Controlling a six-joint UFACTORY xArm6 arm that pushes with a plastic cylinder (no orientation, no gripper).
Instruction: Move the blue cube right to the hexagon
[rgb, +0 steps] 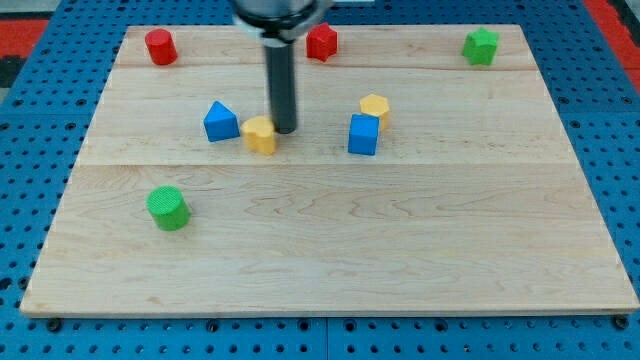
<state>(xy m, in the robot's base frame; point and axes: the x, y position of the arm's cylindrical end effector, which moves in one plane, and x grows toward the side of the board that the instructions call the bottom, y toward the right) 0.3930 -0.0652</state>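
The blue cube (363, 134) stands right of the board's middle, touching the lower left side of the yellow hexagon (375, 109). My tip (284, 130) is well to the cube's left, right beside a second yellow block (259, 134), at that block's upper right. The rod rises from the tip to the view's top.
A blue triangular block (221, 121) lies left of the yellow block. A green cylinder (168, 208) sits lower left. A red cylinder (160, 47), a red star-like block (321, 42) and a green star-like block (481, 46) line the wooden board's (330, 250) top edge.
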